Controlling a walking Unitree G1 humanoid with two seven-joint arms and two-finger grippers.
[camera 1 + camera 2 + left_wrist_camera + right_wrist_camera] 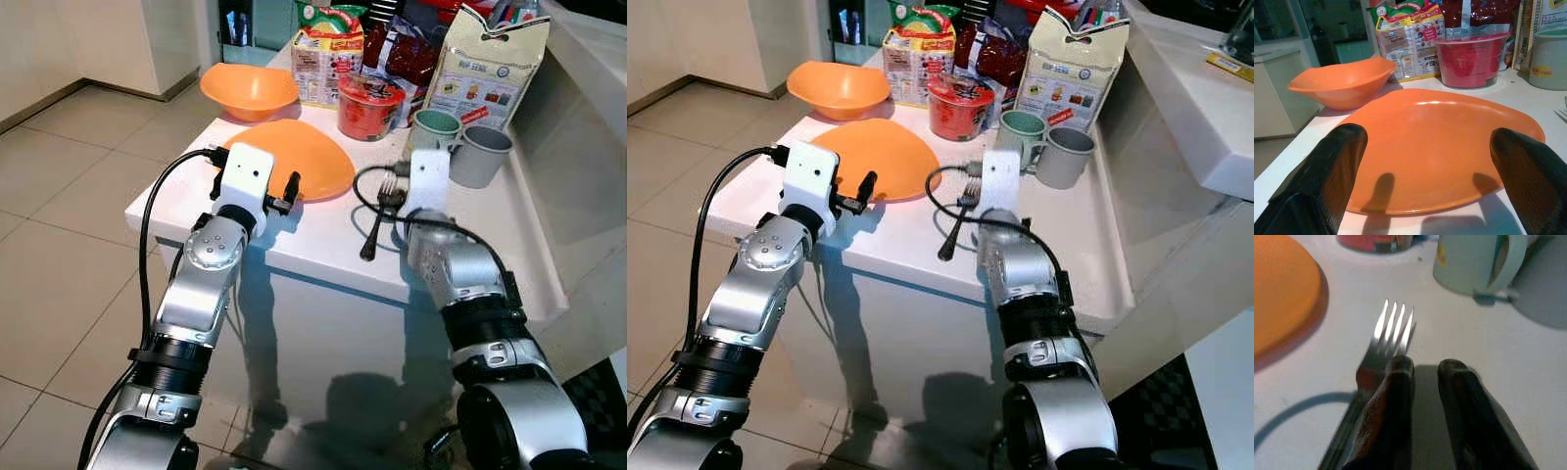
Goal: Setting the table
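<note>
Your left gripper [1425, 186] has its fingers spread wide with nothing in them, lined up on the near rim of the orange plate [299, 157], so it looks set to take that edge. The orange bowl [250, 90] sits beyond the plate. Your right gripper [1425, 396] is nearly closed and empty, with the fork [1386, 340] lying flat on the white table [323, 240] touching the outside of one finger, not between them. The two mugs [458, 142] stand just past its tips. Both forearms reach forward, low over the table edge.
</note>
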